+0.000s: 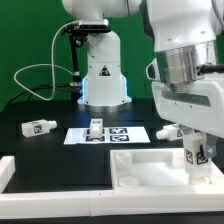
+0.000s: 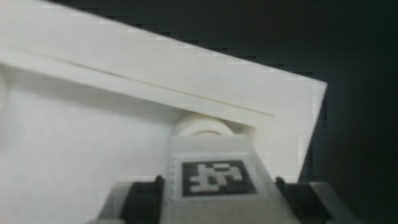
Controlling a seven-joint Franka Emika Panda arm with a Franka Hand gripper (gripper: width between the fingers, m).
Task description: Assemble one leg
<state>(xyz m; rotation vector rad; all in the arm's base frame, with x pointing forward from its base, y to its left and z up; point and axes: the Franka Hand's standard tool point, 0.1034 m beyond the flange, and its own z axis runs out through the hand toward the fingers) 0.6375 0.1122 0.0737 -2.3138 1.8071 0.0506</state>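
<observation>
The pincer (image 2: 217,198) grips the leg (image 2: 215,165) upright over the panel (image 2: 89,125) corner.

You're in a robotics lab, not a home or a shop. The arm's white base (image 1: 103,72) stands at the back of a black table (image 1: 30,148), a cable (image 1: 35,72) loops out from it, and a plain green backdrop (image 1: 25,35) closes the scene. The marker board (image 1: 135,133) lies flat there, and a loose leg (image 1: 40,127) carries a square black-and-white tag.
</observation>
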